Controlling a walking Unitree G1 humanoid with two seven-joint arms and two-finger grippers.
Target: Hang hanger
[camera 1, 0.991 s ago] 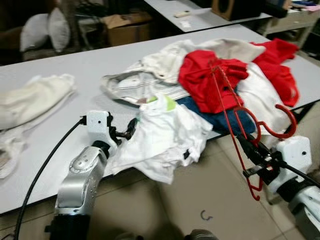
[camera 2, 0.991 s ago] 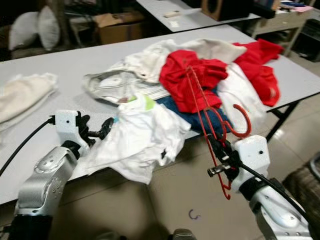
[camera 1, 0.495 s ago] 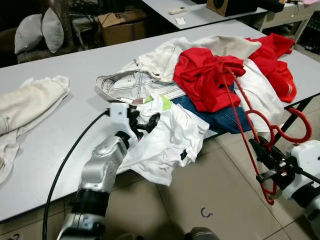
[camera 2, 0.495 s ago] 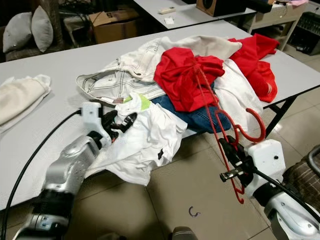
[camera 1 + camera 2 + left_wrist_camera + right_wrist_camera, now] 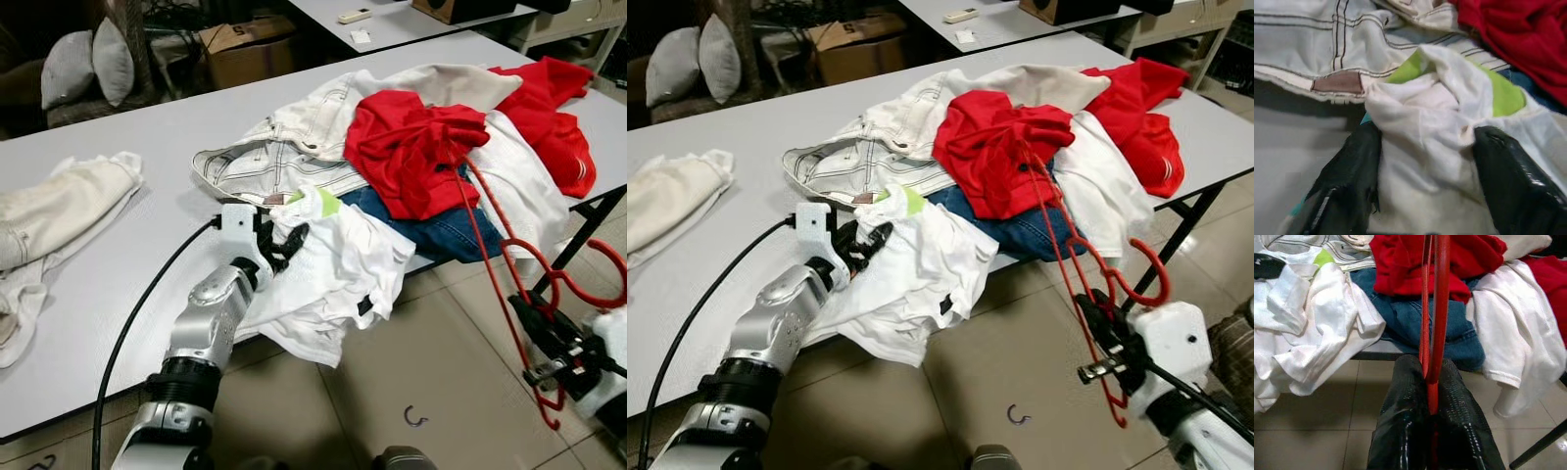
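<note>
A red plastic hanger [image 5: 495, 245] slants from the clothes pile down past the table's front edge, its hook [image 5: 588, 279] curling to the right. My right gripper [image 5: 545, 345] is shut on its lower bar, low at the right beyond the table; the wrist view shows the red bar [image 5: 1434, 323] pinched between the black fingers [image 5: 1400, 431]. A white T-shirt with a green collar [image 5: 333, 269] drapes over the table's front edge. My left gripper [image 5: 279, 243] is open at its collar, with the fabric [image 5: 1425, 147] bunched between the two fingers [image 5: 1349, 186].
A pile of clothes lies on the grey table [image 5: 127, 294]: white jeans [image 5: 265, 162], a red garment [image 5: 411, 147], blue denim [image 5: 431, 230], a white shirt [image 5: 519, 191]. A cream garment [image 5: 59, 206] lies at the left. Tiled floor [image 5: 411, 392] lies in front, a table leg [image 5: 578, 230] at right.
The right gripper with the hanger has sunk lower and further right. The left gripper has moved right, onto the T-shirt's collar. The camera has shifted slightly.
</note>
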